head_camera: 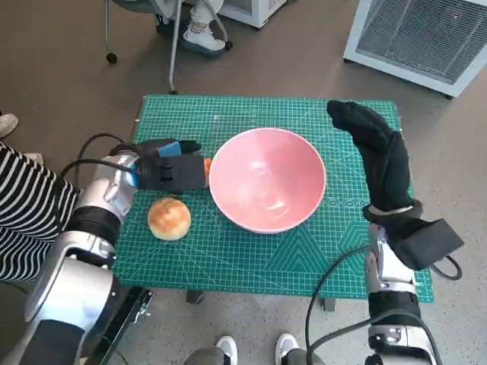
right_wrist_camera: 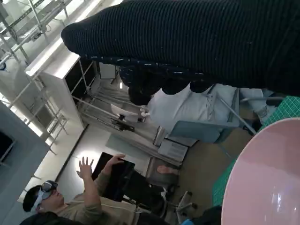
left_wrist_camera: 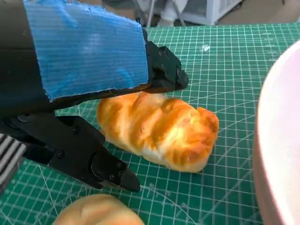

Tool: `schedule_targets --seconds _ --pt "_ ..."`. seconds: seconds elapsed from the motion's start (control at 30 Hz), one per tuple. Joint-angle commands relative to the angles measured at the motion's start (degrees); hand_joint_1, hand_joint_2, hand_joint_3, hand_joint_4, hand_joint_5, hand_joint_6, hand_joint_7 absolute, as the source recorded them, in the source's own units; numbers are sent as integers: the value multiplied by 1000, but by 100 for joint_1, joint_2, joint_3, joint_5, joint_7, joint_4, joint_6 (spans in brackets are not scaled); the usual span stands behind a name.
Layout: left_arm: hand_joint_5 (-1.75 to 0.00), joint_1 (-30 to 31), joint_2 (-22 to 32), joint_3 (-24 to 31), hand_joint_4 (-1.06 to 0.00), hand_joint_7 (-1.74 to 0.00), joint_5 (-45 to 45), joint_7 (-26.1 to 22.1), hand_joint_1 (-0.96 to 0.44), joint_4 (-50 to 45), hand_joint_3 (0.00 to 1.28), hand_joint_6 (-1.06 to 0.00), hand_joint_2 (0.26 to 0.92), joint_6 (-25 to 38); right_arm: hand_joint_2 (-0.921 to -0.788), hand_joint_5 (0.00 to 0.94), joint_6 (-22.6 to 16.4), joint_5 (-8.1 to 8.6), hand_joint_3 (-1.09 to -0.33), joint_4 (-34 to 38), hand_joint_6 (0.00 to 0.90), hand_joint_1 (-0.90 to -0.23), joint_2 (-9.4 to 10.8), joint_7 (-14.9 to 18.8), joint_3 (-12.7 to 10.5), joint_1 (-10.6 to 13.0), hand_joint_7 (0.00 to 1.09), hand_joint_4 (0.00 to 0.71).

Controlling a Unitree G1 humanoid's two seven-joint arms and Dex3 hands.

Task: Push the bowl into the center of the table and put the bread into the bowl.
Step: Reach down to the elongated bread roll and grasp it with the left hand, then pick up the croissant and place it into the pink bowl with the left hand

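The pink bowl (head_camera: 267,179) stands empty near the middle of the green mat; its rim (left_wrist_camera: 277,140) also shows in the left wrist view, and its wall (right_wrist_camera: 267,180) in the right wrist view. A braided golden bread (left_wrist_camera: 159,131) lies on the mat just left of the bowl. My left hand (head_camera: 169,167) lies over it, so only its orange end (head_camera: 207,169) shows from above. An upper finger (left_wrist_camera: 164,72) is along the loaf's far side, and the thumb (left_wrist_camera: 86,157) stands a little off its near side. My gloved right hand (head_camera: 378,148) hovers right of the bowl, fingers stretched out and holding nothing.
A round bun (head_camera: 169,218) sits on the mat (head_camera: 251,255) just in front of my left hand. A person in a striped sleeve (head_camera: 23,205) is at the left. Chair legs (head_camera: 175,46) stand beyond the table and a white unit (head_camera: 426,38) at the far right.
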Motion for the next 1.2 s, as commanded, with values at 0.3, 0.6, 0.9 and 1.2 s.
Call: schedule_targets --seconds 0.3,0.6,0.9,1.2 --pt "-861 57 24 -451 -611 -912 453 640 -5 127 112 -634 916 -132 -921 3 101 -101 -759 -76 -1 -800 -48 -105 -2 235 547 172" --pt "-1250 115 158 -321 -588 -1178 299 806 0 141 118 -616 920 -372 -921 3 107 -141 -761 -101 -1 -792 -44 -151 5 246 547 173" --pt "-1246 -29 377 -100 -581 -1223 126 813 1 85 127 -602 921 -582 -921 2 118 -140 -768 -118 -1 -778 -33 -147 -5 249 547 172" --pt "-1191 -455 681 264 -622 -1228 -75 1136 1 -106 106 -607 921 -868 -921 1 92 -83 -770 -21 -1 -775 -23 -97 -22 219 544 170"
